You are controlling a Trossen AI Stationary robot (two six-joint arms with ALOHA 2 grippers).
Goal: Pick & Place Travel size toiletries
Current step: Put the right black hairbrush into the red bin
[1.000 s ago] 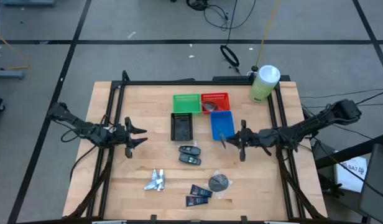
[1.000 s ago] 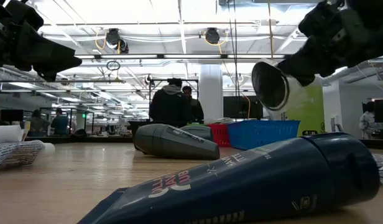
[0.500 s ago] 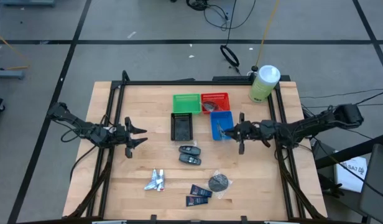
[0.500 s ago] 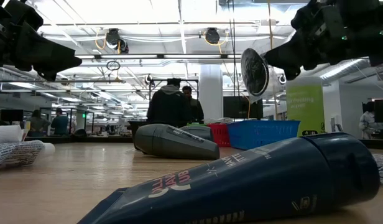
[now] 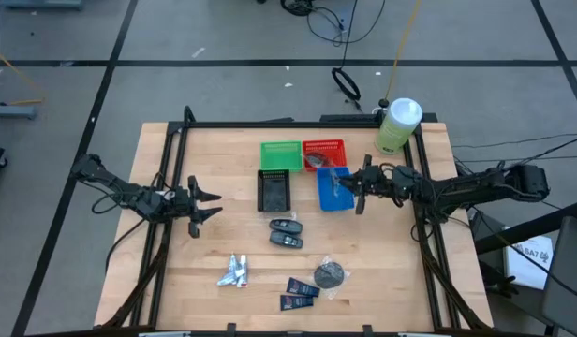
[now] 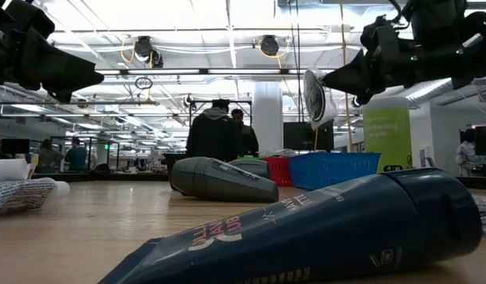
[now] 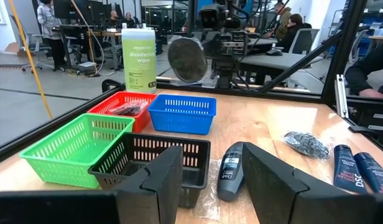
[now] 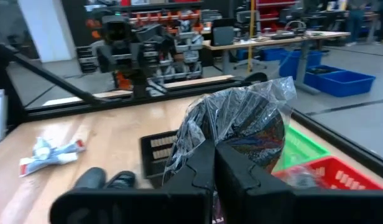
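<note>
Bright, even overhead light; glaring ceiling lamps [image 6: 144, 47] in low view, blurred foreground.

The wooden table [image 5: 223, 243] bears four bins [image 5: 274, 191] and scattered toiletries [image 5: 287, 233].

The right hand [image 8: 214, 163] pinches a plastic-wrapped grey disc [image 8: 241, 134] above the blue bin [image 8: 157, 149].

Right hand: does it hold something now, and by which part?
Yes. The right hand pinches a grey disc in clear wrap at its lower edge, above the blue bin. The left hand holds nothing.
</note>
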